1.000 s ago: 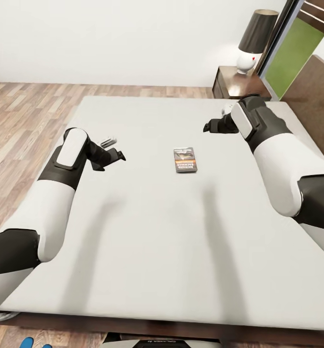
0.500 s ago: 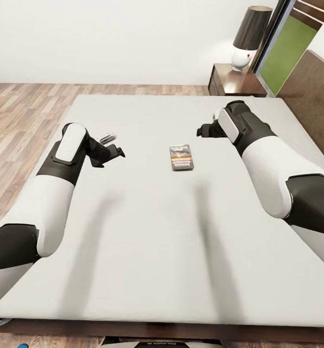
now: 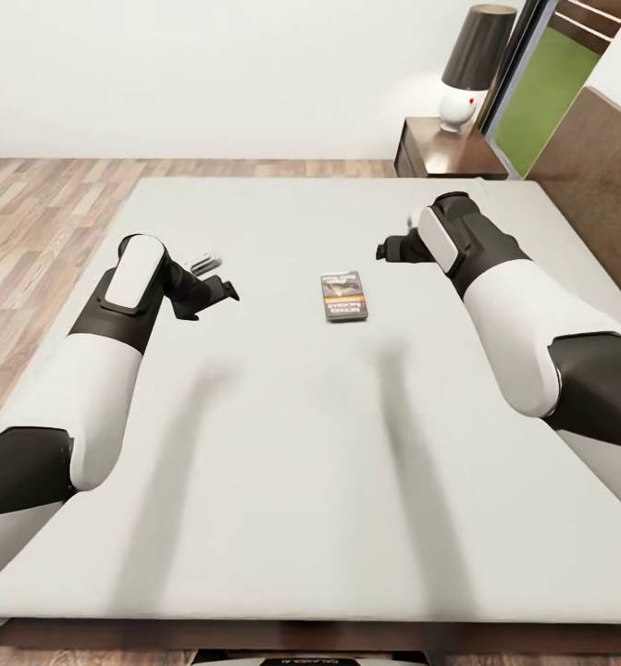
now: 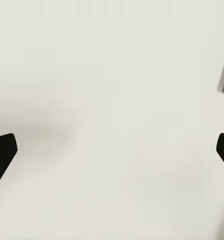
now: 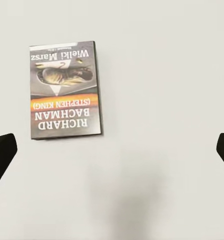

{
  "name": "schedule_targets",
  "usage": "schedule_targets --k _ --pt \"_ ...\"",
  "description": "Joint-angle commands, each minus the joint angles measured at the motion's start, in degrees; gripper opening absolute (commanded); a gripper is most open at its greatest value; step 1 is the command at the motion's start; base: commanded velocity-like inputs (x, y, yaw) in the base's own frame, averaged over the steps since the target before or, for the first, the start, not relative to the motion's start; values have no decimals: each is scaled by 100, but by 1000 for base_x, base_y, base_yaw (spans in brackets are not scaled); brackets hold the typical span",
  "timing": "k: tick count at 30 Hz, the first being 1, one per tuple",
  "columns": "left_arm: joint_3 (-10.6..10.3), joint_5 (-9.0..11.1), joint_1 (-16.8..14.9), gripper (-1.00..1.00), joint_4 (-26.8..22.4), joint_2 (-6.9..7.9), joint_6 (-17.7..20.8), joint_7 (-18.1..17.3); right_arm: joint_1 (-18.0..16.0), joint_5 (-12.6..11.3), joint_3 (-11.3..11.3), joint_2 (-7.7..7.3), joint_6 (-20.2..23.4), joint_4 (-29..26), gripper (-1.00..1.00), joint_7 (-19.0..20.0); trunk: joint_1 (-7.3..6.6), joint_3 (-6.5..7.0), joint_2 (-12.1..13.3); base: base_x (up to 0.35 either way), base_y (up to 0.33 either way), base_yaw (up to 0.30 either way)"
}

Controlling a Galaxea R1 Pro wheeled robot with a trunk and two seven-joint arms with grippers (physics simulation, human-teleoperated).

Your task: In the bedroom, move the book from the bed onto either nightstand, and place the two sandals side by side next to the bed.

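You are holding both arms out over the bed (image 3: pixel 282 481), with the book (image 3: pixel 344 296) as the mark between them. It is lying flat on the grey mattress, face up, cover toward the ceiling, well clear of the bed's edges. The right gripper (image 3: pixel 391 250) is hanging just beyond the book toward the headboard side, fingers spread wide and touching nothing; in the right wrist view the two dark fingertips (image 5: pixel 1 152) are sitting at the frame's edges with the book off-centre between them, which suggests you are lining up for a pick and not yet centred. The left gripper (image 3: pixel 219 282) is hovering on the book's other side, well apart from it, likewise spread and empty, apparently parked out of the way.

The cover is reading "Wielki Marsz" at one end, then "(STEPHEN KING)" in small white letters on an orange band and "RICHARD BACHMAN" in large white capitals.

The nightstand (image 3: pixel 440 157), carrying a lamp (image 3: pixel 467 69), is standing past the book by the far bedside, against the wall.
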Motion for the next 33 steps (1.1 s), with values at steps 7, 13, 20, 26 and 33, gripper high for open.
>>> schedule_targets --k 7,13,20,26,33 --pt "-21 62 -355 100 261 58 4 58 -203 -48 57 223 12 53 100 -81 154 -130 -284 0 0 -3" --pt "-29 58 -962 100 1007 61 4 48 -479 56 65 595 36 160 100 -112 286 -237 -525 0 0 0" --pt "-32 59 -1261 100 1316 79 4 38 -634 117 59 630 50 164 100 -101 396 -340 -725 0 0 0" --pt "-75 47 -1362 100 1385 37 4 45 -682 147 47 630 55 169 100 -70 396 -381 -725 0 0 0" --pt "-103 30 -1392 100 1405 -4 4 54 -683 160 47 630 59 176 100 -50 396 -441 -725 0 0 0"
